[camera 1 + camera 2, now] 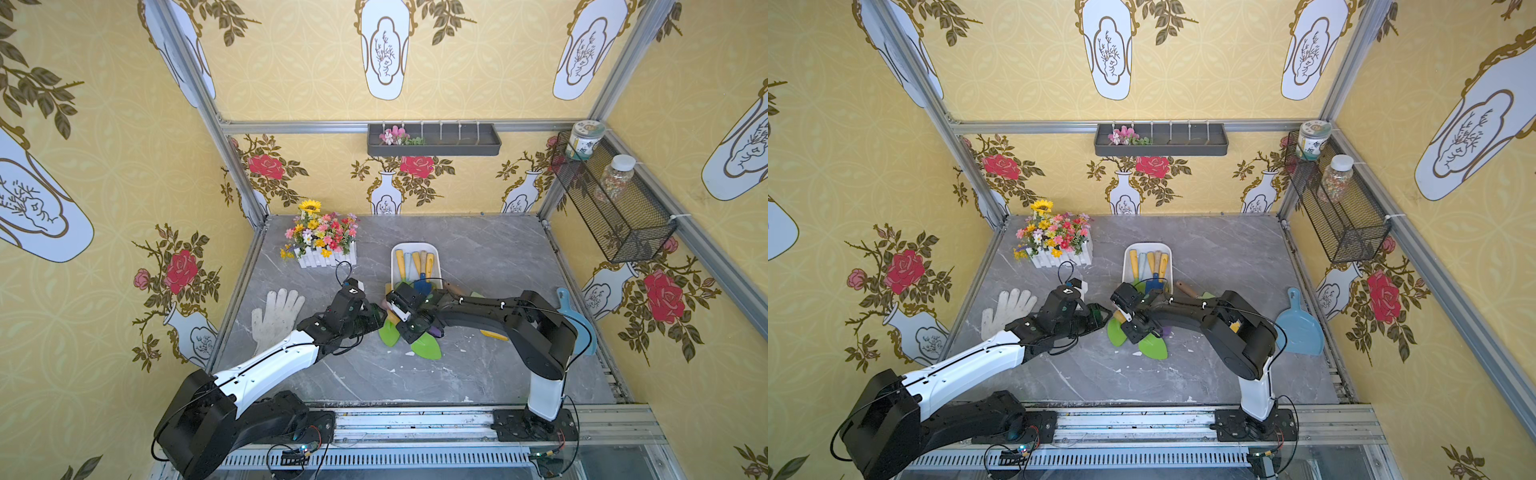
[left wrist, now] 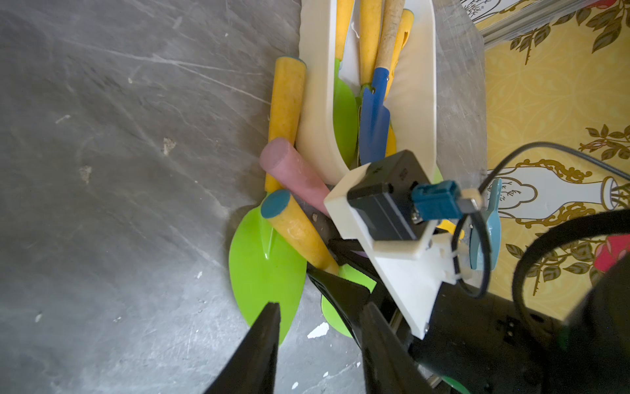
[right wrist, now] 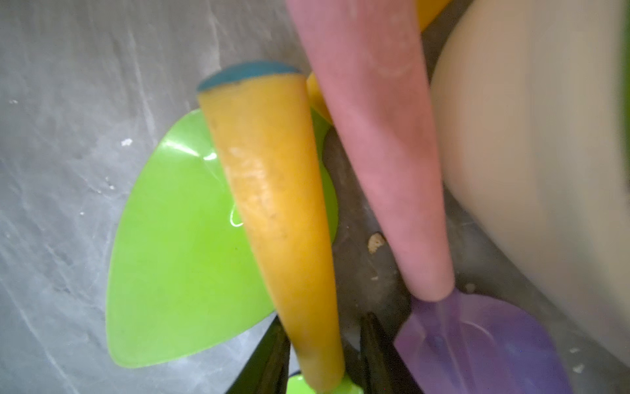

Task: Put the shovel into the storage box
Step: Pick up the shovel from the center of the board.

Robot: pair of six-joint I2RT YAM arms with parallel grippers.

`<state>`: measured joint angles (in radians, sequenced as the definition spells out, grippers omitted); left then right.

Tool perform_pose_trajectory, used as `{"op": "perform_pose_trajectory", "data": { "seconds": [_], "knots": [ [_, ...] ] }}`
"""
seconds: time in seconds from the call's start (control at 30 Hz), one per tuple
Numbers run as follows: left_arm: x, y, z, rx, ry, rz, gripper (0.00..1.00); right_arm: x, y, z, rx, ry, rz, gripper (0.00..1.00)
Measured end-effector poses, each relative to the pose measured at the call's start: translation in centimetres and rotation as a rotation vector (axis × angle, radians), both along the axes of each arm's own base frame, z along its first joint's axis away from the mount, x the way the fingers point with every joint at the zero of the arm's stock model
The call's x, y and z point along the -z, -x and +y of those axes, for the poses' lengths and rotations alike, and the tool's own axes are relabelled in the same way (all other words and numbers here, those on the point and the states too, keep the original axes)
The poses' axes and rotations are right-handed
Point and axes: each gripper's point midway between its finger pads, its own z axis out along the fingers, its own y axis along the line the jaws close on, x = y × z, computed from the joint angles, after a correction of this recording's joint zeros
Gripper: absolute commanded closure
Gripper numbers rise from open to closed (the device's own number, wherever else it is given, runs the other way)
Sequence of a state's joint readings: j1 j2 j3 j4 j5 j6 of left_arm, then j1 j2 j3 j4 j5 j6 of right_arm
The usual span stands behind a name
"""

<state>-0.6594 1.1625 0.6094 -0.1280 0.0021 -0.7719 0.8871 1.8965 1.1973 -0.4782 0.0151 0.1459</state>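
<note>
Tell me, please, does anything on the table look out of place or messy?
Yes. Several shovels lie crossed in a heap on the table at the near end of the storage box, not inside it; a pink-handled one lies beside its wall. Small white chips are scattered on the table.

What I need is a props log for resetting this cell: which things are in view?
grey marble table: one, cell floor
white glossy plastic storage box: one, mid-table, several shovels inside
yellow-handled green-bladed plastic shovel: one, lying beside the box
loose plastic shovels: at least two, green-bladed and pink-handled purple, beside the box
white knitted glove: one, table's left side
mixed flowers in white picket planter: one, far left corner
blue plastic dustpan: one, right table edge
dark grey long tray: one, back wall, pink flowers inside
black wire-mesh basket: one, right wall, two jars inside
left gripper: black, open, by the loose shovels
right gripper: black, closing on the yellow handle
</note>
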Motion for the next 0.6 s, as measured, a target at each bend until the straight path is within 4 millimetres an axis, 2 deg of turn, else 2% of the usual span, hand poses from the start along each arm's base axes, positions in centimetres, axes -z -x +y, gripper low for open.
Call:
{"op": "perform_pose_trajectory", "data": {
  "seconds": [0.33, 0.6],
  "knots": [
    [0.1, 0.0, 0.0, -0.007, 0.001, 0.004, 0.56, 0.1, 0.0, 0.2, -0.007, 0.021, -0.016, 0.74],
    [0.0, 0.0, 0.0, -0.007, 0.002, 0.003, 0.57, -1.2, 0.1, 0.4, -0.008, 0.012, -0.032, 0.78]
  ]
}}
